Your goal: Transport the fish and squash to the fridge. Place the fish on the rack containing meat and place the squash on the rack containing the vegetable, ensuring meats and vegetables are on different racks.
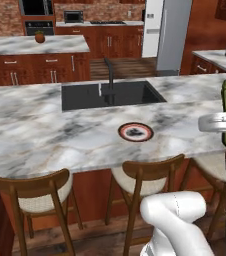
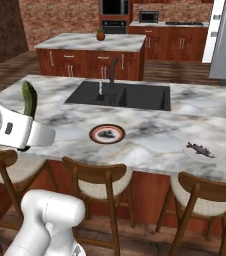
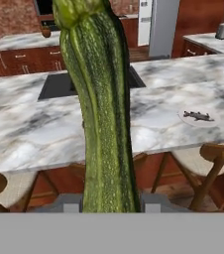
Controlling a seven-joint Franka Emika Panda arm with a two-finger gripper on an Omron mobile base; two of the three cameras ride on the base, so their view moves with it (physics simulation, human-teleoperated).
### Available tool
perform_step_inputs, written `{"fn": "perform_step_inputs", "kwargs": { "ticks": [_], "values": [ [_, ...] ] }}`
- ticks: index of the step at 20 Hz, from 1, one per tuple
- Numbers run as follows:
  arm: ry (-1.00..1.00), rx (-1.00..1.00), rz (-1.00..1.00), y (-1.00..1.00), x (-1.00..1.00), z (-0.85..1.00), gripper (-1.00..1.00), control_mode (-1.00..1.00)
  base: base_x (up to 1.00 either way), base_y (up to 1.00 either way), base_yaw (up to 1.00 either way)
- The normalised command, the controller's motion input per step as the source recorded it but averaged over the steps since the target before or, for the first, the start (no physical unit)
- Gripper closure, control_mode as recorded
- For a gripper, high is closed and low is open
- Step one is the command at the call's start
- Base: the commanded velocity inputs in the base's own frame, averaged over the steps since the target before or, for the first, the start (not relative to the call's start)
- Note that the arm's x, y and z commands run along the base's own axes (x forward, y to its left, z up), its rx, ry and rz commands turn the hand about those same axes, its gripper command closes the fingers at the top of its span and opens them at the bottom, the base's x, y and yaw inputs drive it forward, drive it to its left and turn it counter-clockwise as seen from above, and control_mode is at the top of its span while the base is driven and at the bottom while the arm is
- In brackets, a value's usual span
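In the middle of the hand view the squash (image 3: 101, 114) stands up out of the pincer (image 3: 109, 204), clamped near its lower end, its long axis running along the pincer's own line and its stem end uppermost (in the left base view it shows upright at the right edge, above the white wrist). It is held off the bench (image 1: 35, 135), not resting on it.

Further right, across the room and well apart from the held squash, stands the fridge (image 3: 158, 27), grey and shut as far as can be told; I judge the carry must go that way, past the bench.

Rightmost, the fish (image 3: 197, 116) lies flat on its pale plate (image 3: 185, 119) on the bench, untouched.
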Motion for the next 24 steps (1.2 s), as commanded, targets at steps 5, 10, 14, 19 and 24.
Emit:
{"fn": "perform_step_inputs", "kwargs": {
  "ticks": [5,10,14,19,24],
  "values": [
    [0.00,0.00,0.00,0.00,0.00,0.00,1.00,1.00,-0.32,0.72,0.00],
    [0.00,0.00,0.00,0.00,0.00,0.00,1.00,1.00,-0.80,1.00,0.00],
    [0.00,0.00,0.00,0.00,0.00,0.00,1.00,1.00,-0.39,1.00,0.00],
    [0.00,0.00,0.00,0.00,0.00,0.00,1.00,1.00,0.00,1.00,-0.03],
    [0.00,0.00,0.00,0.00,0.00,0.00,1.00,1.00,0.00,1.00,-0.05]
  ]
}}
